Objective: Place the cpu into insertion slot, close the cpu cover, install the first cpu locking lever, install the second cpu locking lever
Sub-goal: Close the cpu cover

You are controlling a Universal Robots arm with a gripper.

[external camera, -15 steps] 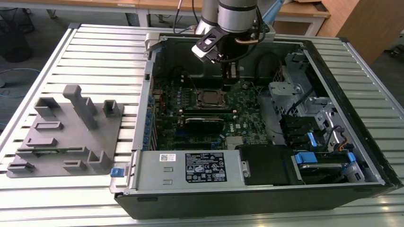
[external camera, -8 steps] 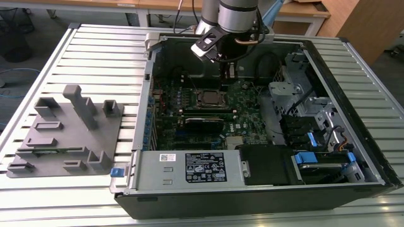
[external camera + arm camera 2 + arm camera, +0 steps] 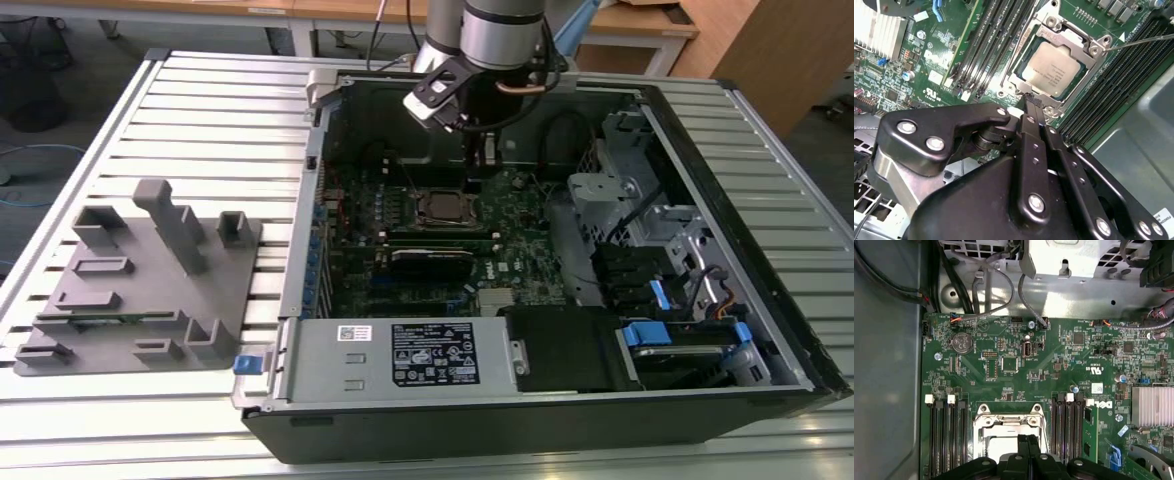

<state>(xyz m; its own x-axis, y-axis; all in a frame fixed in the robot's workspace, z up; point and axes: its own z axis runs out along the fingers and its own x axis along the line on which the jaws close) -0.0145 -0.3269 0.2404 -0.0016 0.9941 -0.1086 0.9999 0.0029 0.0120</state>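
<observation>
The cpu lies flat in its socket on the green motherboard, its silver-tan top showing; it is also in the exterior view and in the first wrist view. The silvery cpu cover lies down around it as a frame. A thin metal lever rod sticks out from one socket corner. My gripper is shut with nothing between its black fingers, its tip just above the socket's edge beside the cpu. It reaches down into the case in the exterior view and also shows in the first wrist view.
The open computer case lies on a slatted metal table. Memory slots flank the socket on both sides. A heatsink, drive cage and power supply surround the board. A grey part holder stands at the exterior view's left.
</observation>
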